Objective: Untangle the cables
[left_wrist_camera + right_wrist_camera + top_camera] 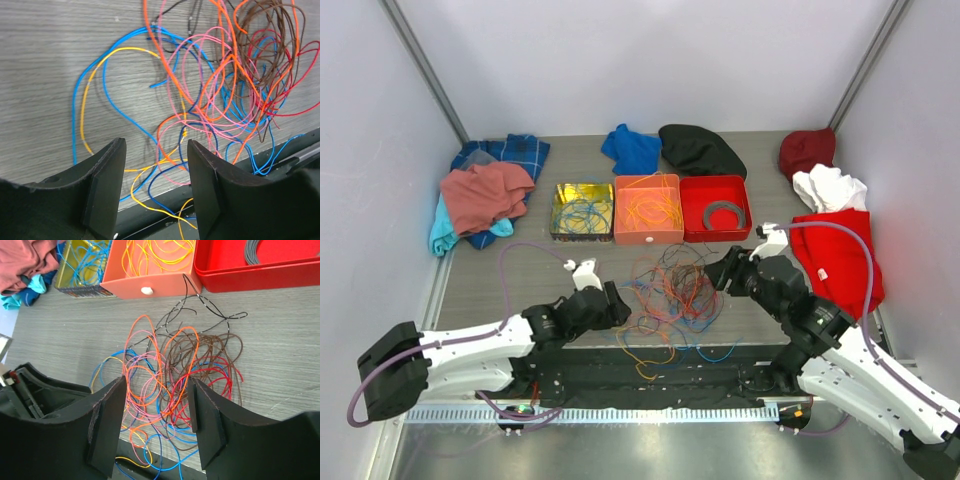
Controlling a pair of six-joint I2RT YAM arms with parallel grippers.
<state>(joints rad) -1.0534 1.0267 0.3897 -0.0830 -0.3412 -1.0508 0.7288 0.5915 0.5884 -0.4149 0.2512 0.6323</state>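
Note:
A tangle of thin cables [670, 295] in orange, pink, blue, red, brown and yellow lies on the table between my arms, spilling over the near dark edge. It fills part of the left wrist view [220, 85] and of the right wrist view [175, 375]. My left gripper [618, 305] is open and empty at the tangle's left side, low over yellow and blue strands [155, 175]. My right gripper [718, 275] is open and empty above the tangle's right side [156, 415].
Three trays stand behind the tangle: a gold one [558, 215] with blue wires, an orange one [647, 238] with yellow and orange wires, a red one [692, 228] holding a grey coiled ring [725, 213]. Cloths lie along the back and both sides.

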